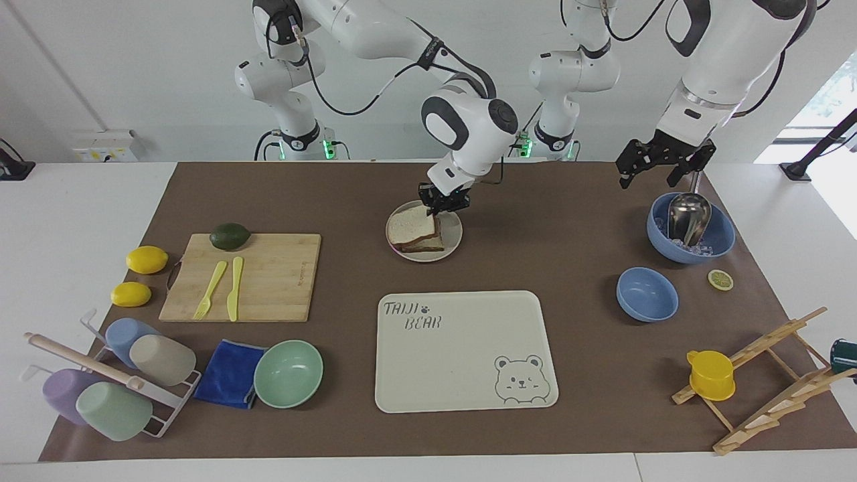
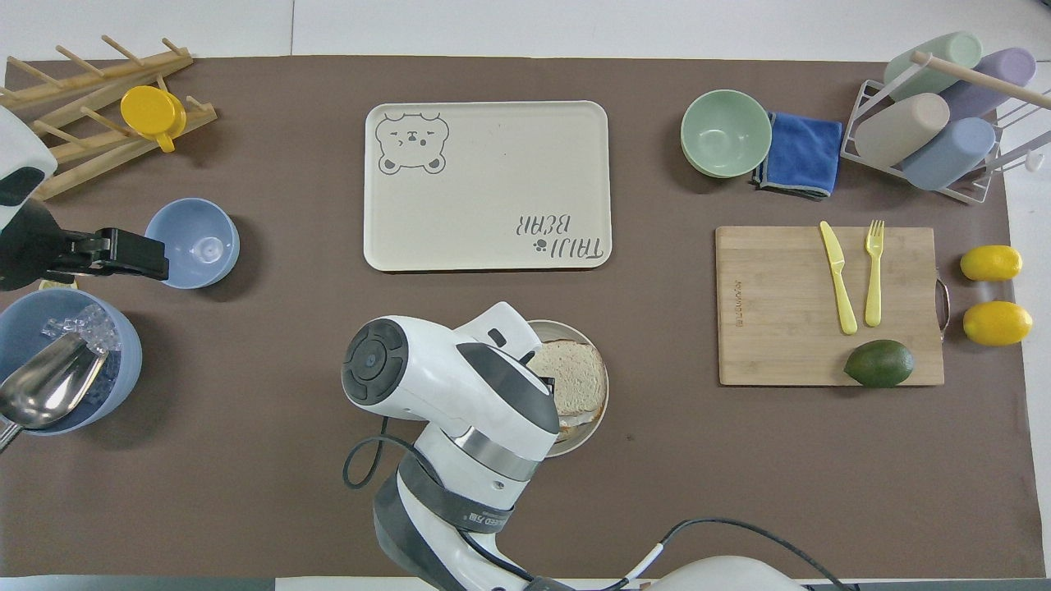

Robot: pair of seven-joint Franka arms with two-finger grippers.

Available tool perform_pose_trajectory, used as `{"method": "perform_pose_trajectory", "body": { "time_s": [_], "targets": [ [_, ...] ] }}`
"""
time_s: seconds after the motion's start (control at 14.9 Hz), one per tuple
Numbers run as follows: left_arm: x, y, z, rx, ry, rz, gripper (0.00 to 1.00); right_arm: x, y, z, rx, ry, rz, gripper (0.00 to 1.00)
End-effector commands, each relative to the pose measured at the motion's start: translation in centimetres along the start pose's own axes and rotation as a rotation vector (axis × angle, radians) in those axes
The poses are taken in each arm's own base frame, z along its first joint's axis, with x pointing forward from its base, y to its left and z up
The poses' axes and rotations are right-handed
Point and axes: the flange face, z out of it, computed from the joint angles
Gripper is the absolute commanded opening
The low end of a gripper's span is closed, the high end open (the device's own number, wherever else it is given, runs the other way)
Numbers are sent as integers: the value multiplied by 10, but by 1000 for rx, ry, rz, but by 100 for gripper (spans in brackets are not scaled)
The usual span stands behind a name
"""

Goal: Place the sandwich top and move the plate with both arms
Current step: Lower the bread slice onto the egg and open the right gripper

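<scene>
The sandwich top (image 1: 410, 226) lies slightly tilted on the lower bread slice (image 1: 426, 246) on the plate (image 1: 456, 233); the fried egg is hidden under it. My right gripper (image 1: 438, 208) is at the slice's edge nearer the robots and still shut on it. In the overhead view the right wrist covers part of the plate (image 2: 603, 404), and the sandwich top (image 2: 576, 376) shows beside it. My left gripper (image 1: 647, 175) waits, open and empty, in the air over the table beside the blue bowl of ice; it also shows in the overhead view (image 2: 156, 261).
The cream bear tray (image 1: 462, 375) lies farther from the robots than the plate. A cutting board (image 1: 268, 294) with fork, knife and avocado lies toward the right arm's end. The blue ice bowl with scoop (image 1: 720, 234) and a small blue bowl (image 1: 646, 293) are toward the left arm's end.
</scene>
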Motion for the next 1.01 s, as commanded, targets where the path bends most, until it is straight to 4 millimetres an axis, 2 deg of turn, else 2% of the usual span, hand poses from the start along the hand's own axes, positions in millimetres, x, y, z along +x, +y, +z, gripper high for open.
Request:
{"method": "perform_pose_trajectory", "body": {
  "time_s": [0.0,0.27,0.34,0.4,0.47,0.54,0.6,0.74,0.94],
  "targets": [
    [-2,-4,-2,12,6,-6,100,4,-3,8,20,-27,17,0],
    [-3,-8,2,13,0,-11,100,5,-3,13,32,-35,20,0],
    [-3,-7,2,12,0,-11,100,9,-1,12,39,-34,28,15],
    [-5,-8,2,12,1,-11,100,9,-3,10,65,-37,33,36],
    [-5,-8,5,12,-2,-11,100,10,-5,9,83,-38,39,72],
    [-4,-8,5,12,0,-11,100,11,-5,7,92,-34,39,88],
    [-4,-7,5,13,3,-9,100,15,-3,5,104,-27,48,100],
    [-5,-8,7,12,1,-8,100,31,17,-9,129,-17,78,100],
    [-7,-4,10,12,-2,-6,100,67,77,-40,213,-19,113,100]
  ]
}}
